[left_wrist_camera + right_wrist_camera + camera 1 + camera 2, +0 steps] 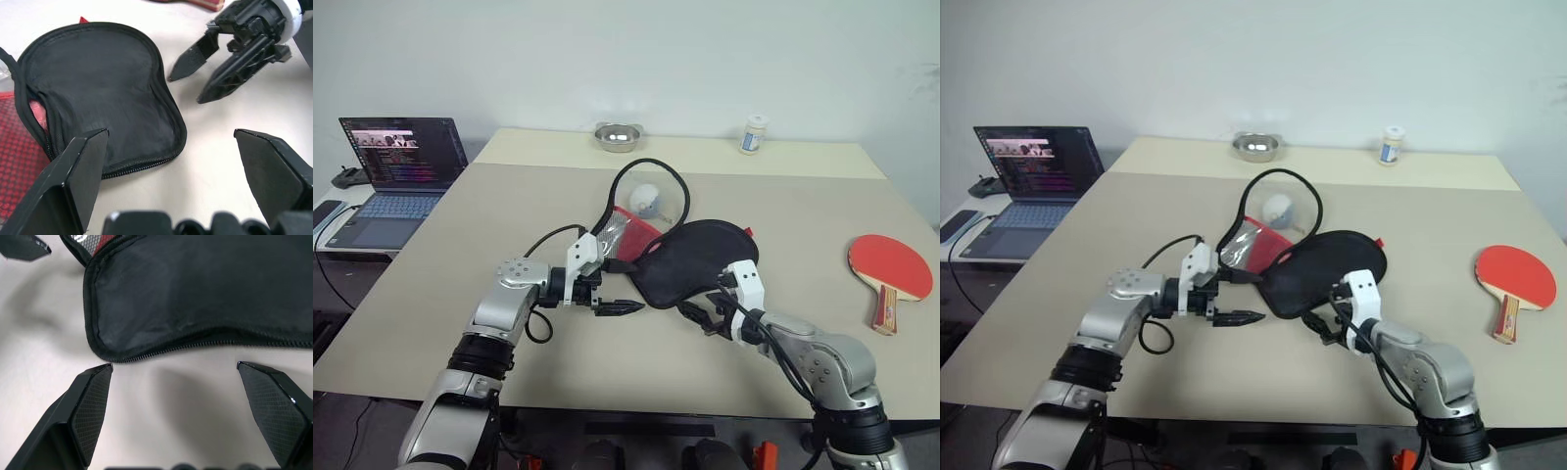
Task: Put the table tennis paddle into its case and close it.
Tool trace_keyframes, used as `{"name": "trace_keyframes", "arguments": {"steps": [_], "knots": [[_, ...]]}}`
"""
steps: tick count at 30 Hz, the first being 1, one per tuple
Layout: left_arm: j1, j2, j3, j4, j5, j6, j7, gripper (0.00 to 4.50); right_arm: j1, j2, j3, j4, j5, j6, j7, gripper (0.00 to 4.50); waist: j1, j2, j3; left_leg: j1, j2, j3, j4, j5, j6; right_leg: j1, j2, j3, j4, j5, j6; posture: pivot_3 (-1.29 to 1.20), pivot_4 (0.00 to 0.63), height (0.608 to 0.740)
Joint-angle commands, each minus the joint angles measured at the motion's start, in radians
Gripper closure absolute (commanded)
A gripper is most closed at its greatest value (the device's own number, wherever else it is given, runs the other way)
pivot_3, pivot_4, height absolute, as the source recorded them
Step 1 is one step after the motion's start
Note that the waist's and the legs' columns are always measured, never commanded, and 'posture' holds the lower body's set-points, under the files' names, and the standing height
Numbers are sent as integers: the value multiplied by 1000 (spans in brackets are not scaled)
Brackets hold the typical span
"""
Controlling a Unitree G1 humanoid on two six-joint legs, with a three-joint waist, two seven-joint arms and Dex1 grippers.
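Case: the case (690, 257) lies at the centre of your head view, black face up, unzipped and opened out so the clear and red mesh half lies spread at its upper left.
Paddle: the table tennis paddle (889, 269) rests flat at the right edge of the frame, red face up, well apart from the case.
Left gripper: your left gripper (610, 297) sits just left of the case, fingers spread wide, grasping nothing.
Right gripper: your right gripper (705, 318) is at the case's lower edge near the zip, fingers spread, empty.
Background: a laptop (396, 176) at upper left; a metal bowl (617, 136) and a small bottle (754, 134) along the table's far edge.
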Motion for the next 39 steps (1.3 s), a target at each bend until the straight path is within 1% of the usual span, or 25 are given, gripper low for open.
{"name": "trace_keyframes", "arguments": {"steps": [1,7,12,15,16,17,22,25,26,27,28,33,36,39], "knots": [[-4,6,3,-26,-10,-12,-6,36,-48,39,16,60,-50,-57,-10,0,-1,0,0,0,0,0,0,0,0,0,0,0,0,0,0,0,150,740],[2,7,3,-18,-4,-24,-2,36,-81,83,2,131,-88,-81,-11,0,-2,0,0,0,0,0,0,0,0,0,0,0,1,0,0,0,150,740],[9,6,1,-10,3,-38,3,36,-81,105,11,145,-102,-72,-4,0,-2,-1,-1,1,0,1,0,0,0,0,0,1,1,0,0,0,150,740],[14,5,-3,-13,6,-45,7,0,-77,117,3,136,-94,-58,1,635,-2,-1,-1,1,1,1,0,0,0,0,0,1,2,0,0,0,150,740],[14,5,-5,-13,9,-48,8,0,-75,122,-4,133,-91,-56,0,929,-2,-1,-1,1,1,1,0,0,0,0,0,1,2,0,0,0,150,740],[15,4,-7,-14,10,-49,9,0,-75,124,-10,132,-90,-54,0,1313,-3,-1,-1,1,1,1,0,0,0,-1,0,1,2,0,0,0,150,740],[17,-2,-15,-21,15,-51,17,0,-81,135,-48,133,-79,-42,-2,2963,-3,0,-1,0,1,1,-1,0,0,-2,0,1,1,0,0,0,150,740],[21,-4,-21,-31,17,-50,21,0,-83,133,-77,119,-55,-15,8,4062,-3,-1,-1,0,0,1,-1,0,0,-2,0,1,1,0,0,0,150,740],[21,-4,-23,-33,17,-50,21,0,-83,131,-88,114,-46,-2,13,4342,-3,0,-1,0,0,1,-1,0,0,-2,0,1,1,0,0,0,150,740],[22,-5,-23,-38,16,-48,22,0,-83,121,-98,105,-36,11,21,4451,-3,0,-1,0,0,1,-1,0,0,-2,0,1,1,0,0,0,150,740],[23,-4,-24,-43,15,-45,23,0,-84,110,-111,98,-23,27,28,4451,-3,0,-1,0,0,1,-1,0,0,-2,0,1,1,0,0,0,150,740],[34,-7,-29,-76,9,-29,33,0,-89,-25,-156,68,20,99,106,4451,0,0,-1,-1,0,1,-1,0,0,-2,-1,1,1,0,0,0,150,740],[44,-12,-32,-102,4,-14,38,0,-91,-148,-182,60,54,155,185,4451,0,0,-1,-1,0,1,-1,0,0,-2,0,1,1,0,0,0,150,740],[52,-15,-37,-122,0,0,39,0,-94,-275,-177,84,66,172,270,4451,0,0,-1,-1,0,1,-1,0,0,-2,0,1,0,0,0,0,150,740]]}}
